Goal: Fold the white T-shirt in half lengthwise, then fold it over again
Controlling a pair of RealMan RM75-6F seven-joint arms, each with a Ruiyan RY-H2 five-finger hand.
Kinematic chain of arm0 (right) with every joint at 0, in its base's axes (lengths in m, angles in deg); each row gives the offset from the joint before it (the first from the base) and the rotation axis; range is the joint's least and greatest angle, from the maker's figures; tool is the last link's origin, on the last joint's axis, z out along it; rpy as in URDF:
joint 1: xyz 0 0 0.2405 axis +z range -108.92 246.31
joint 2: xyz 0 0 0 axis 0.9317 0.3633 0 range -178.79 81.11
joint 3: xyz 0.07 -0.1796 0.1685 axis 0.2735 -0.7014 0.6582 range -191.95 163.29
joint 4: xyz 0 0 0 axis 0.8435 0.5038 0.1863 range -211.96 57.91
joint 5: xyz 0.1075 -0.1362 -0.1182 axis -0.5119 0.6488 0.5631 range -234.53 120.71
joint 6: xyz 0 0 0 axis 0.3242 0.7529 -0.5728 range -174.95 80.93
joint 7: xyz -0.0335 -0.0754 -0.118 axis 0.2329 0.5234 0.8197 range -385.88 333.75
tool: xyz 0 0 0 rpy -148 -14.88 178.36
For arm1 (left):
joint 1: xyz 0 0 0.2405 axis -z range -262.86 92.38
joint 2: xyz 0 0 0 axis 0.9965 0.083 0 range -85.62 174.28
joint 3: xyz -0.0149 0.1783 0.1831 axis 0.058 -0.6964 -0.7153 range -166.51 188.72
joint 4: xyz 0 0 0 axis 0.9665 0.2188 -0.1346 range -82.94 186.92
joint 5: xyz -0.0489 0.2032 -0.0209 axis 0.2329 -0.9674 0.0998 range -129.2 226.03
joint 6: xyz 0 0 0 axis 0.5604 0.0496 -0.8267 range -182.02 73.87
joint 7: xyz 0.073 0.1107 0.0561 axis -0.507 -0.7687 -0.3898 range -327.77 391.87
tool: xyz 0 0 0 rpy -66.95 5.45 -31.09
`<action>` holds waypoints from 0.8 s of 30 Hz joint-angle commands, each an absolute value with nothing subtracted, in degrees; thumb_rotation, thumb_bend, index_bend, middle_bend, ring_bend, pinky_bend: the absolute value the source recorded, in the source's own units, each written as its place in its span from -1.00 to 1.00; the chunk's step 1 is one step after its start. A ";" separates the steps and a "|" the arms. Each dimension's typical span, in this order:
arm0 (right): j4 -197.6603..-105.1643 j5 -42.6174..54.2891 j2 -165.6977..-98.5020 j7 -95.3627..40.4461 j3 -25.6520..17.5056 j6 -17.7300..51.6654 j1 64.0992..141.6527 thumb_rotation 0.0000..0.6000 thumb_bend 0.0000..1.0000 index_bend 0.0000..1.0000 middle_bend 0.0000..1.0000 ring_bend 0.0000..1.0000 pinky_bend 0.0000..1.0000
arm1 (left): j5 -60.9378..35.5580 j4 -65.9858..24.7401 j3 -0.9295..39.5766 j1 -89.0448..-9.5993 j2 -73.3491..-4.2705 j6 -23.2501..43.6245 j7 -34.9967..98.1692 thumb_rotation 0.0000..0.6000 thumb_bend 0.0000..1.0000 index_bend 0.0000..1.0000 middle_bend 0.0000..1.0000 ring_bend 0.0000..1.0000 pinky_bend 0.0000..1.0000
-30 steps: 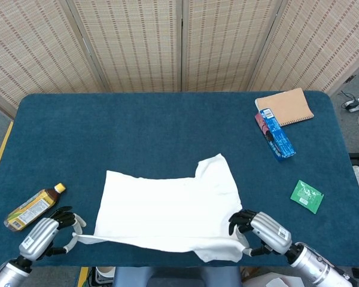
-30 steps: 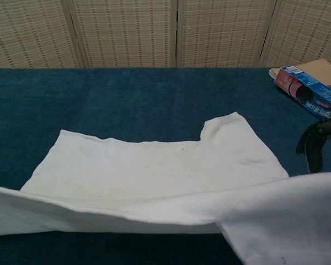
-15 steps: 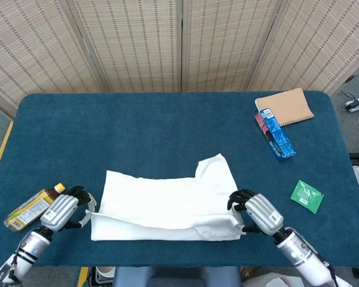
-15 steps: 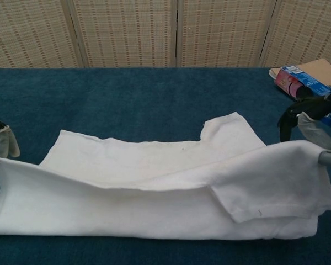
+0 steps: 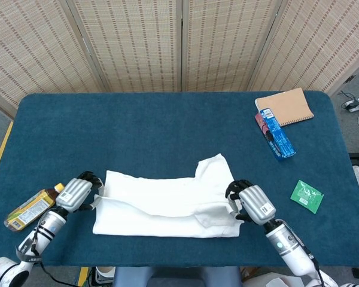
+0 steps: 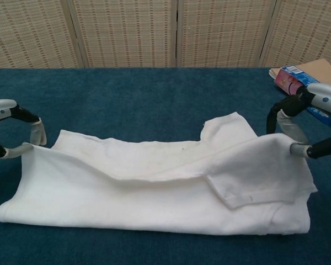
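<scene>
Closest to the robot, the white T-shirt (image 5: 167, 206) lies on the near part of the blue counter (image 5: 167, 131), partly doubled over lengthwise, with the top layer not quite reaching the far edge. The left robot hand (image 5: 78, 194) pinches the shirt's left end, cloth caught between thumb and fingers, and that edge is a bit raised off the lower layer. The right robot hand (image 5: 251, 203) holds the right end the same way, with a sleeve flap folded in under it. Just left of the left hand lies a tea bottle (image 5: 33, 207) on its side. Off to the right sits a small green packet (image 5: 306, 196). Further back right, a blue box (image 5: 276, 134) lies touching a brown notebook (image 5: 285, 107).
</scene>
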State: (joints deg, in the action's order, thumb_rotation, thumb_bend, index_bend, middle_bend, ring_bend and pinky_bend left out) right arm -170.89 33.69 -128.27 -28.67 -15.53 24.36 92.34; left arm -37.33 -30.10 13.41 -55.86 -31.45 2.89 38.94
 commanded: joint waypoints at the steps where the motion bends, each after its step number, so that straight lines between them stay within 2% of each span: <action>1: -170.22 32.54 -129.50 -26.33 -14.62 24.77 91.84 1.00 -0.04 0.56 -0.10 -0.46 -0.47 | -35.17 -29.00 14.52 -54.62 -32.48 1.14 37.35 1.00 -0.08 0.61 -0.21 -0.51 -0.75; 24: -164.50 26.19 -133.69 -23.13 -9.75 22.58 92.59 1.00 -0.04 0.56 -0.12 -0.46 -0.47 | -24.58 -18.37 18.16 -49.77 -39.31 -6.00 33.86 1.00 -0.08 0.61 -0.21 -0.51 -0.75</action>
State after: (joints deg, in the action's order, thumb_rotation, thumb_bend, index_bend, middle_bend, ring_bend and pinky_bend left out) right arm -164.55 26.24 -133.63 -23.13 -9.81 22.63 92.54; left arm -24.96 -18.86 17.96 -50.07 -38.90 -5.69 34.05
